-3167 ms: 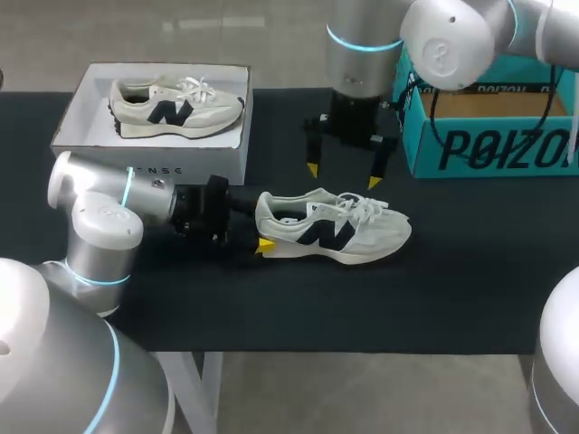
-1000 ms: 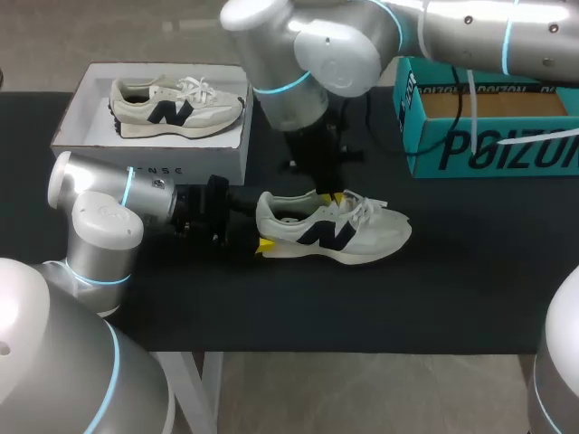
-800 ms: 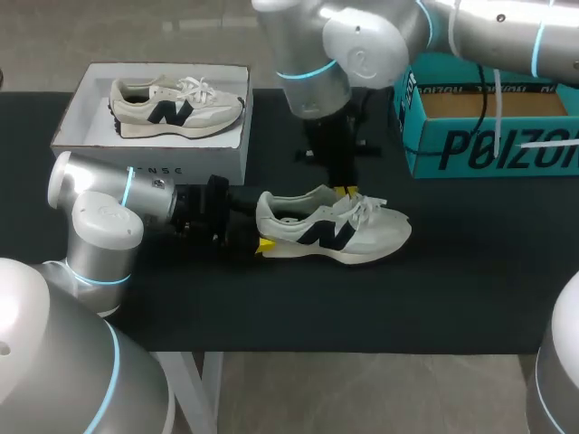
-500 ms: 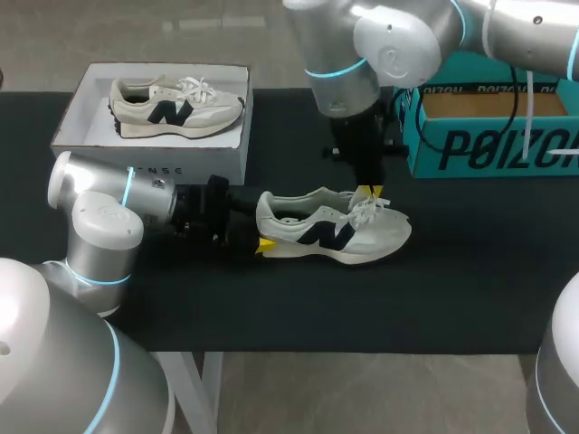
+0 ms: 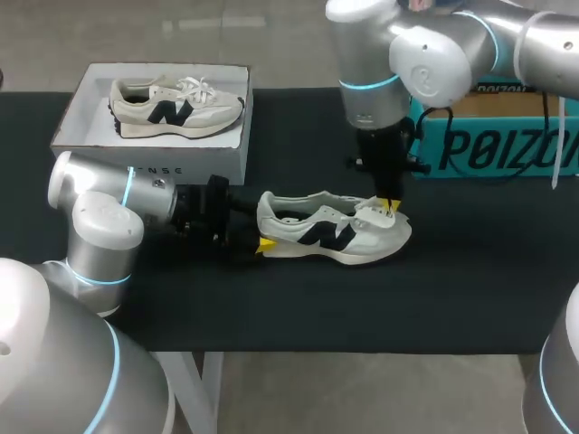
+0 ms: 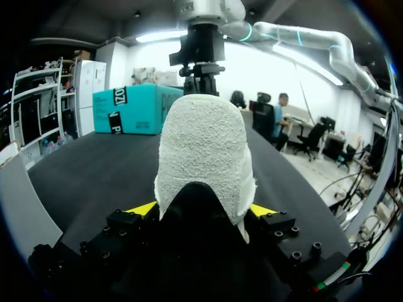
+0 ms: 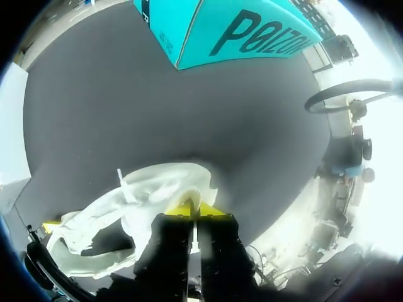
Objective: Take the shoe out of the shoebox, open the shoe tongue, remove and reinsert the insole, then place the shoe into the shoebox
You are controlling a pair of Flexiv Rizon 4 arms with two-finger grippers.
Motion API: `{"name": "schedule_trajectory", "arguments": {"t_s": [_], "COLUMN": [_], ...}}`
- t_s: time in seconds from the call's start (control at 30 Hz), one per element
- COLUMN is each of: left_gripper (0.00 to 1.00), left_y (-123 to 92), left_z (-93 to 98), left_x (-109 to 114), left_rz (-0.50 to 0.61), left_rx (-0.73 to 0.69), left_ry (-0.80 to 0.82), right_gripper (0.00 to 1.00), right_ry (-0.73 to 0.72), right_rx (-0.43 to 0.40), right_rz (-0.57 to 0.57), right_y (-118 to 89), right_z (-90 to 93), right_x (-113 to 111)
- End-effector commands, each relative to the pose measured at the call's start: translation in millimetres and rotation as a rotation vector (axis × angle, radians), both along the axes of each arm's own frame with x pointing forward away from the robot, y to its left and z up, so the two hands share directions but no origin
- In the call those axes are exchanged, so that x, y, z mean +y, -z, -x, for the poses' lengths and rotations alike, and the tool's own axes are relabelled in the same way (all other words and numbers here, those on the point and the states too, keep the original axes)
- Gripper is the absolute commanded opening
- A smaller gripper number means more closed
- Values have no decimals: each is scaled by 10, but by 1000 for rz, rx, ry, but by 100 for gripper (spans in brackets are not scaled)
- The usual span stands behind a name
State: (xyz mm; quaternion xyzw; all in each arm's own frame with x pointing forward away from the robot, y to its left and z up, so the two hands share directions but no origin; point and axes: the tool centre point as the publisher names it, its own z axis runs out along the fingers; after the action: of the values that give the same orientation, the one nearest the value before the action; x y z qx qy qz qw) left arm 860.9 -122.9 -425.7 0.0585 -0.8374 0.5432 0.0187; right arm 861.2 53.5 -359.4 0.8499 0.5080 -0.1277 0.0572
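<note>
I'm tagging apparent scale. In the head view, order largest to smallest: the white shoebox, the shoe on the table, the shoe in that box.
1. white shoebox
2. shoe on the table and shoe in the box: about alike; the table one is nearer the camera, so left unranked.

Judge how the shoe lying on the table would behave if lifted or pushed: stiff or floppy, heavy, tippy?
Probably light: the shoe looks like thin fabric over a foam sole. Its upper seems floppy, since cloth folds where the right gripper pinches it. Pushed, it would likely slide on its flat sole, but the left gripper grips its heel.
</note>
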Motion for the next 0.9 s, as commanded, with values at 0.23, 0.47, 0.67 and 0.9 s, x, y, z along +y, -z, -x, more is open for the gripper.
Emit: {"name": "schedule_trajectory", "arguments": {"t_s": [0.23,0.47,0.67,0.9], "left_gripper": [0,0,0,0], "left_y": [28,28,28,28], "left_z": [-6,-6,-6,-6], "left_x": [-1,-1,-1,-1], "left_rz": [1,1,1,1], "left_rx": [0,0,0,0], "left_ry": [-1,-1,-1,-1], "right_gripper": [100,100,100,100], "right_ry": [-24,-767,-1081,-1081], "right_rx": [-55,54,244,244], "right_rz": [-40,-210,-272,-272], "right_y": [-205,-840,-893,-893], "right_z": [20,210,415,415], "right_x": [19,428,483,483]}}
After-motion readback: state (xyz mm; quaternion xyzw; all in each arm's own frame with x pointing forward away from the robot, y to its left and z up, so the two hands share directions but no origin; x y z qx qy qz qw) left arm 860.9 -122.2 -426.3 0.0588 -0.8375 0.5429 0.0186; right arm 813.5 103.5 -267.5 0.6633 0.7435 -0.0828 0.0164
